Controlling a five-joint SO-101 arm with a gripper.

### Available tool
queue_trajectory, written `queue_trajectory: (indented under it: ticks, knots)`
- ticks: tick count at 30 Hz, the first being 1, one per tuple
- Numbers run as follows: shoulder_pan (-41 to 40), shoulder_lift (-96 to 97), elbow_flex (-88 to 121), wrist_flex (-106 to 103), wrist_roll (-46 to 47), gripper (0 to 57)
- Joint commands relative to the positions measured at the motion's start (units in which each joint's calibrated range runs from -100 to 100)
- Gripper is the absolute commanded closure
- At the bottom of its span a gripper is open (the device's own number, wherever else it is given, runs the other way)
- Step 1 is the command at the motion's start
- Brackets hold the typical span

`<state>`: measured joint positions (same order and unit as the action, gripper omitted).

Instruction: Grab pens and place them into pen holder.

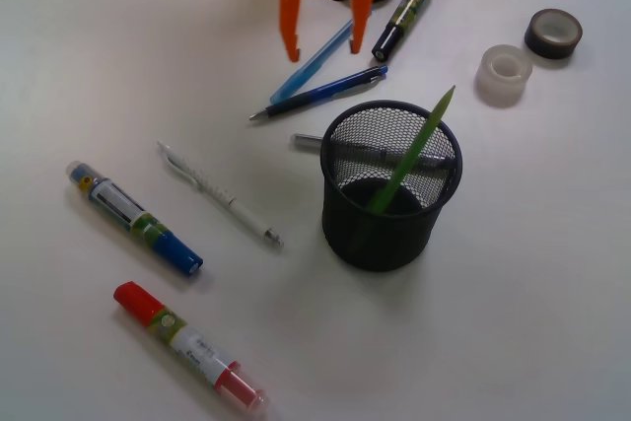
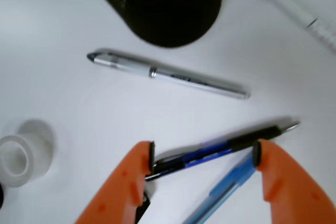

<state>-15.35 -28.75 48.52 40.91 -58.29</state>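
- Orange gripper [image 2: 203,153] hangs above the pen cluster, fingers [image 2: 139,169] spread wide, holding nothing.
- Dark blue pen [image 2: 220,148] lies flat on the white surface [image 1: 99,76] right between your fingertips in the wrist view; light blue pen [image 2: 223,192] crosses just under it, touching or nearly so, can't tell which.
- Front view: dark blue pen long axis runs low-left to upper-right, tip pointing left, clip end toward the black-capped marker [image 1: 404,12].
- You look set to pick the dark blue pen. Come straight down, close across its width near mid-barrel, keep the fingers square to the long axis so it won't swivel.
- Watch the light blue pen: close too low or too far back and you likely pinch both.
- Pen holder [image 1: 391,186] stands upright right of centre, lime green pen [image 1: 414,150] already leaning inside, top sticking out upper right.
- Silver pen [image 2: 168,73] lies just behind the holder, white pen [image 1: 219,194] to its left; both still on the surface.
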Motion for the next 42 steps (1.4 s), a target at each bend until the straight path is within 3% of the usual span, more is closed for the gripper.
queue_trajectory:
  ticks: [1,19,28,32,38,42]
  knots:
    - [-1.66,-3.51,5.47,0.91,-4.93,35.7]
    - [-0.46,-3.26,20.59,0.56,-8.3,35.7]
    - [-2.48,6.52,20.05,-1.62,-8.4,36.1]
    - [-3.45,12.72,20.5,-6.87,-8.4,42.8]
    - [-4.05,19.95,20.59,-14.75,-8.06,57.2]
    - [-4.05,20.29,20.32,-15.45,-8.01,57.0]
